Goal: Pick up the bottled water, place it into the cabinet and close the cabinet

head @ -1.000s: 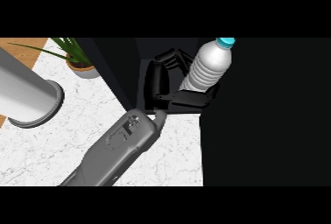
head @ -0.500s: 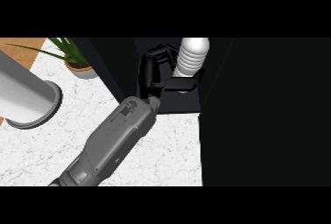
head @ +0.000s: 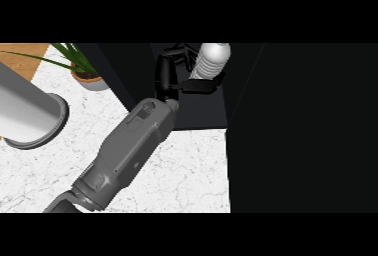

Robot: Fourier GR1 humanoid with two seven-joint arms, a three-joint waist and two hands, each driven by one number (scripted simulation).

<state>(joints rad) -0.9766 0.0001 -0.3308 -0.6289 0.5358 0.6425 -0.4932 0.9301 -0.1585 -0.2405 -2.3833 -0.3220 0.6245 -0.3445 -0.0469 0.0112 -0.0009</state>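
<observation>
Bottle (head: 210, 61) sits upright inside the dark cabinet (head: 199, 107), long axis vertical, top cut off by the frame edge. Only 1 hand in view, the left hand (head: 171, 75), curled round the bottle's lower body from its left side. Bottle not yet released; door not yet shut.

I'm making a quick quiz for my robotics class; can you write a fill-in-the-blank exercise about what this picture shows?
1. The black robot hand is curled round a clear plastic ____ with ribbed sides.
2. The clear plastic water bottle is held inside the dark, open ____.
3. The small pot holding the green leafy plant stands on the white marble ____.
4. The large grey metal cylinder shows at the view's ____ edge.

Missing words: bottle; cabinet; counter; left
</observation>
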